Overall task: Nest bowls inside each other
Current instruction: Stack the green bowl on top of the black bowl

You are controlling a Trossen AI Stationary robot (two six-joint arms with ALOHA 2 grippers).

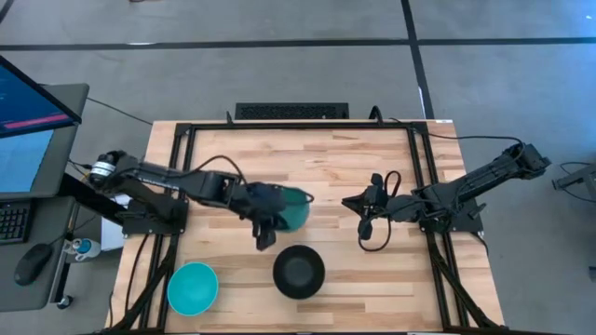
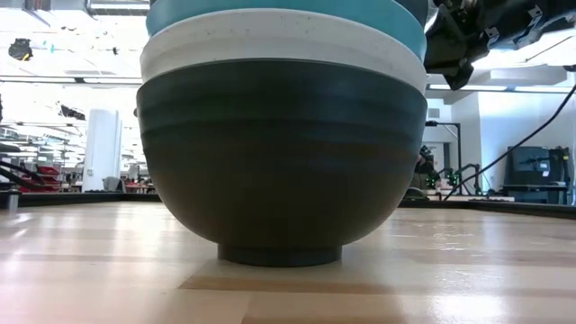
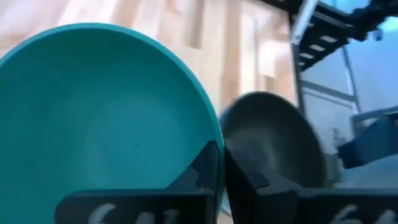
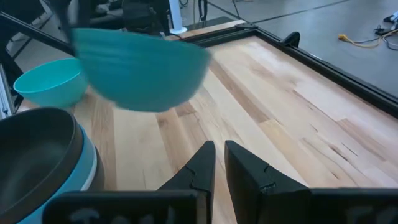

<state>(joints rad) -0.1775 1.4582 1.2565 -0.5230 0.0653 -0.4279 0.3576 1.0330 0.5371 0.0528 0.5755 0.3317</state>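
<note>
My left gripper is shut on a dark teal-green bowl that it carries over the middle of the table. In the right wrist view that bowl hangs in the air. A stack of nested bowls stands near the table's near edge on its black bottom bowl's foot. A white bowl and a cyan one sit in the black one, and another black bowl is on top. A single cyan bowl stands at the near left. My right gripper waits slightly open to the right of centre. My left gripper pinches the teal-green bowl by its rim, with one finger inside the bowl and the other outside. The fingers come from the table's left, slanting down. The bowl is lifted clear of the table, open side up.
A black metal frame runs around the wooden table top. Bare wood lies on the far half and at the near right. A monitor and keyboard stand beyond the table's left edge.
</note>
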